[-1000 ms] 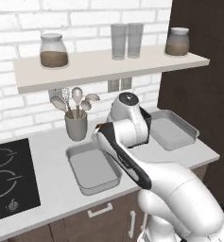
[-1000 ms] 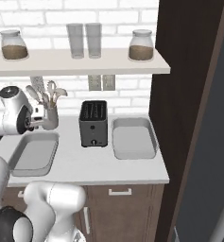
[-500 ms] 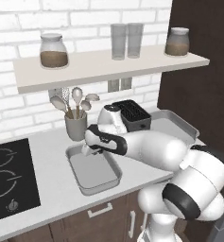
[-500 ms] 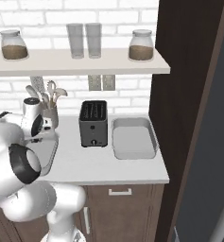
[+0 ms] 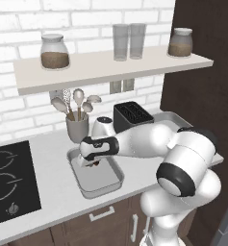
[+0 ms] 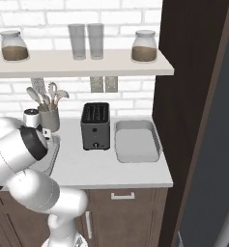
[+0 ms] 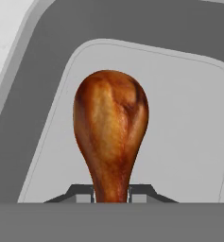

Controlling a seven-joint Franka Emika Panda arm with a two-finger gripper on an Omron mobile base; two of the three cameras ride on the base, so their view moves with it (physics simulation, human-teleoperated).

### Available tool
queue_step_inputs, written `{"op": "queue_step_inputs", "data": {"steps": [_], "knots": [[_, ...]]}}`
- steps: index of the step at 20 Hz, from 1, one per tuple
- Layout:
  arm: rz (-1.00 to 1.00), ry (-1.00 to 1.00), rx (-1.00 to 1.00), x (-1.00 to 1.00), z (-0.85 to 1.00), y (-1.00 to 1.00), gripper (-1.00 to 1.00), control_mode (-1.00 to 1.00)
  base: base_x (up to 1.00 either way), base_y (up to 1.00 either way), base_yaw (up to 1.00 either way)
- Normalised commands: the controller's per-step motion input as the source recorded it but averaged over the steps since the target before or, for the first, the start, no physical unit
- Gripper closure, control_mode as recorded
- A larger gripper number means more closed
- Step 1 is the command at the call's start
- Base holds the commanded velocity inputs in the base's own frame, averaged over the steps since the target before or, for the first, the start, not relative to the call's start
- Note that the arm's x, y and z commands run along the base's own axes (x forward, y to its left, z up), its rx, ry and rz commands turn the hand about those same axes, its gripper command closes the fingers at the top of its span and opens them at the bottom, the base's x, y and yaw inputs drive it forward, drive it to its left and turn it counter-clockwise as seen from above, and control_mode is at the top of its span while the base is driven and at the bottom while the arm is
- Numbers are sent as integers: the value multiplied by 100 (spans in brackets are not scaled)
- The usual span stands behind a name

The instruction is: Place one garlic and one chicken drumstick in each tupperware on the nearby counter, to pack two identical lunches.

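My gripper (image 7: 111, 194) is shut on the thin bone end of a reddish-brown chicken drumstick (image 7: 111, 127). It hangs meaty end first just above the pale floor of the left tupperware (image 7: 179, 132). From the left base view, the gripper (image 5: 93, 162) is low over that left tupperware (image 5: 98, 180), which sits in front of the utensil pot. The right tupperware (image 6: 135, 142) stands to the right of the toaster with nothing in it; my arm partly covers the same right tupperware (image 5: 172, 118) in the left base view. The garlic is out of view.
A black toaster (image 5: 132, 115) (image 6: 95, 126) stands between the two trays on the light counter (image 6: 101, 166). Behind the left tray is a grey utensil pot (image 5: 77, 127). A black hob (image 5: 9, 178) lies at the left. Above runs a wall shelf (image 5: 110, 67) with jars and glasses.
My arm has swung left from beside the toaster and come down over the left tupperware. The trays and toaster have not moved.
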Motion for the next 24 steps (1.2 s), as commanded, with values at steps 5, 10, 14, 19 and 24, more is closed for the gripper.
{"op": "queue_step_inputs", "data": {"steps": [5,10,14,19,24], "knots": [[-13,-4,0,6,0,0,-100,-100,0,0,0],[-10,-13,0,-8,26,-6,-100,-100,0,0,0],[-5,-25,3,-71,83,-43,-100,-100,0,0,0],[-4,-26,10,-73,100,-73,-100,-100,0,0,0],[0,-15,3,-72,82,-50,-100,-100,0,0,0]]}}
